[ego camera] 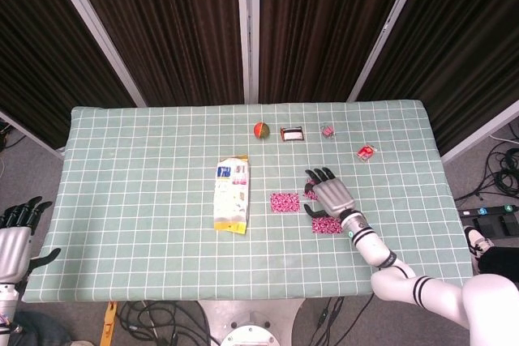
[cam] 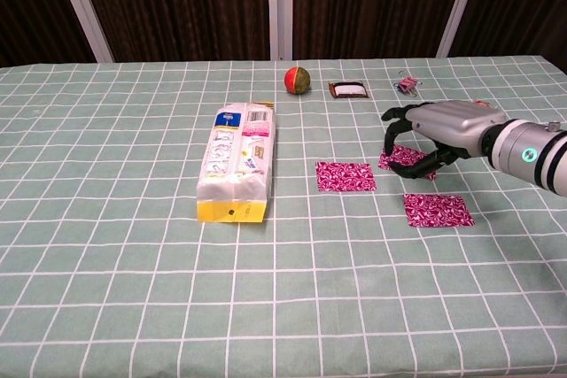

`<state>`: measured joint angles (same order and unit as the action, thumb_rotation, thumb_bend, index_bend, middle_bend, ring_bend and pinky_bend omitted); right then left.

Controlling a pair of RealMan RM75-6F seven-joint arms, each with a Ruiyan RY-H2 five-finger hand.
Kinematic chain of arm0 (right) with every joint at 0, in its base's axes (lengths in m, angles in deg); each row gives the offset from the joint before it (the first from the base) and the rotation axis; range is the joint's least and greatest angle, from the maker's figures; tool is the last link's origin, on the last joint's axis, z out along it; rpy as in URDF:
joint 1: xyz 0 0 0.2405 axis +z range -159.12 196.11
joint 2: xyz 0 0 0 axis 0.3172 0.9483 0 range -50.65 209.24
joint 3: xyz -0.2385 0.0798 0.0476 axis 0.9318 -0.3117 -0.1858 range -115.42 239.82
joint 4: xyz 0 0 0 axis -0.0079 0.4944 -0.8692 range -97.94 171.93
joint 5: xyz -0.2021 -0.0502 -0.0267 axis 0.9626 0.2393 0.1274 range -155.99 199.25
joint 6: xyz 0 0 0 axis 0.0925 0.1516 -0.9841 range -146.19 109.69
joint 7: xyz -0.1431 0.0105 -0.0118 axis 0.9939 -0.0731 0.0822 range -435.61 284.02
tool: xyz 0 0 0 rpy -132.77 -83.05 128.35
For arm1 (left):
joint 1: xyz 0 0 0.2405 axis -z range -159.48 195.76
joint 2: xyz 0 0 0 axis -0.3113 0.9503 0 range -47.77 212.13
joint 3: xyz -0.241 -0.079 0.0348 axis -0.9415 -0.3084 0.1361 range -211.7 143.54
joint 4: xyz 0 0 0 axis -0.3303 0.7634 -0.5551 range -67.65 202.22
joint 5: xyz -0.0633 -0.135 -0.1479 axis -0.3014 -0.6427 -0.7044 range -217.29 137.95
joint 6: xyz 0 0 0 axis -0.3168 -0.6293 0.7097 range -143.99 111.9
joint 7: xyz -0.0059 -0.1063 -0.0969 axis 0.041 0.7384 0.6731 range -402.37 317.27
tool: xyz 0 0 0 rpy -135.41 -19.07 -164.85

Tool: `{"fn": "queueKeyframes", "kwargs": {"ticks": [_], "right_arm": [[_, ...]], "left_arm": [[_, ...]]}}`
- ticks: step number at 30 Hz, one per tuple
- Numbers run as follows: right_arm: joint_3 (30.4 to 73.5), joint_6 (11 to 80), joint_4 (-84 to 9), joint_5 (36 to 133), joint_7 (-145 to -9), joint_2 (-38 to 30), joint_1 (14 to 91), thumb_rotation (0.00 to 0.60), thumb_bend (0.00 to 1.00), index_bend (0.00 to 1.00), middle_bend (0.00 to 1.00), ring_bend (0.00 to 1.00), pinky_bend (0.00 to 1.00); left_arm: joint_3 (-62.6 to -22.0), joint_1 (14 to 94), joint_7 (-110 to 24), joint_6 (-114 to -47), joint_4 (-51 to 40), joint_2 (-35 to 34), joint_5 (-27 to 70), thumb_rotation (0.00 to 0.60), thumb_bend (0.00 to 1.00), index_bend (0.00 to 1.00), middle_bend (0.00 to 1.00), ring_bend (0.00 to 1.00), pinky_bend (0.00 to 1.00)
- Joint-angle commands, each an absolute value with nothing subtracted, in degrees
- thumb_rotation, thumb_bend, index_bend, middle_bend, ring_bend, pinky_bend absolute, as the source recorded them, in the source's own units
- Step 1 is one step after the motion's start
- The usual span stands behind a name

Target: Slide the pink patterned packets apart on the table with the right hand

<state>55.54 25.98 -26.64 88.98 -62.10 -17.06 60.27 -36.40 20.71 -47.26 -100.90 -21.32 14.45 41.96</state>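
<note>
The right hand (cam: 440,126) hovered, fingers spread, over one pink packet (cam: 405,158); another packet (cam: 345,176) lay apart beyond its fingertips

— How's the light?
— Bright and even from overhead; the table (ego camera: 146,200) is well lit, shadows soft and small.
— Sharpness?
— Mostly crisp, no glare; the dark curtains (cam: 177,2) swallow detail.
</note>
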Motion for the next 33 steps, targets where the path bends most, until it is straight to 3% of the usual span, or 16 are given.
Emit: {"fn": "queueKeyframes", "kwargs": {"ticks": [1,4,12,33], "right_arm": [[54.01,26.77,-25.25,85.66,-60.49,-17.55,59.54,0.388,0.14,0.32,0.03,0.0,0.0],[52.95,26.52,-23.75,83.18,-58.99,-18.74,59.88,0.441,0.11,0.32,0.03,0.0,0.0],[50.99,24.67,-19.11,78.78,-56.35,-22.2,61.75,0.478,0.11,0.32,0.03,0.0,0.0],[51.21,24.11,-15.86,78.92,-56.54,-25.16,62.07,0.455,0.11,0.32,0.03,0.0,0.0]], "left_arm": [[-36.41,20.78,-47.28,-100.94,-21.36,14.38,42.14,0.6,0.01,0.23,0.23,0.17,0.16],[-36.43,20.67,-47.27,-101.15,-21.42,14.43,42.22,0.6,0.01,0.23,0.23,0.17,0.16],[-36.16,20.18,-47.15,-101.37,-21.6,14.63,42.11,0.6,0.01,0.23,0.23,0.17,0.16],[-36.33,20.47,-47.06,-100.55,-21.43,14.69,41.86,0.6,0.01,0.23,0.23,0.17,0.16]]}}
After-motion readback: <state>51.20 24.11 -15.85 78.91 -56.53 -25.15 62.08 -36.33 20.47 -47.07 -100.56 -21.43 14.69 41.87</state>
